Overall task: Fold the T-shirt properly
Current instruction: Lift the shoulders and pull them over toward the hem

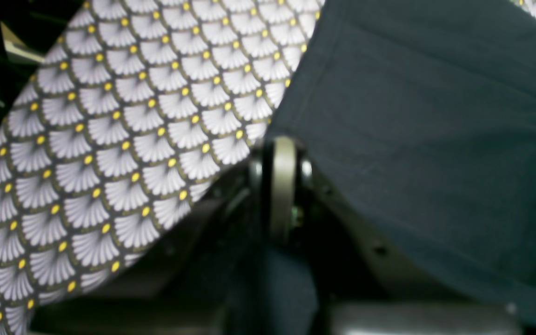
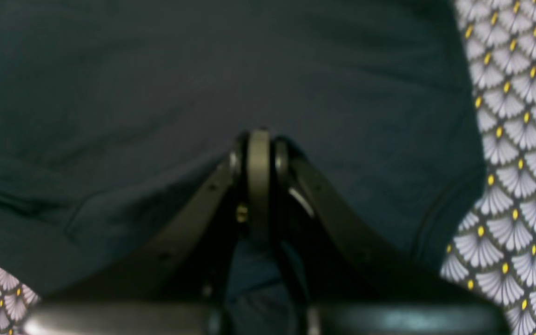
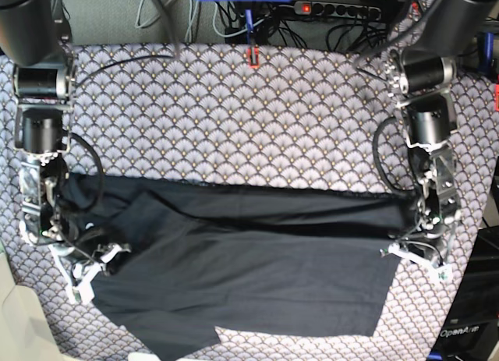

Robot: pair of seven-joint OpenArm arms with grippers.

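Base view: the T-shirt (image 3: 242, 271) lies spread wide across the counter (image 3: 234, 119), which is draped in a scallop-patterned tablecloth (image 3: 257, 135). A long flap along the shirt's far edge is folded over onto the body, and a sleeve juts out at the near corner on the right arm's side. The right gripper (image 3: 82, 271) sits at that end of the shirt, right on the cloth's edge, and the left gripper (image 3: 421, 252) sits at the opposite end, also at the edge.

Left wrist view now: the left gripper's fingers (image 1: 283, 186) are clenched tight together, and dark fabric shows between them down near the base, so they are pinching the T-shirt. The shirt rises up on one side of the fingers, with the tablecloth showing on the other side.

Right wrist view: same story, the right gripper's fingers (image 2: 258, 181) are pressed together with a strip of dark cloth caught between them. The shirt fills nearly everything beyond the fingers, with the tablecloth peeking out at the shirt's outer edge and at one near corner.
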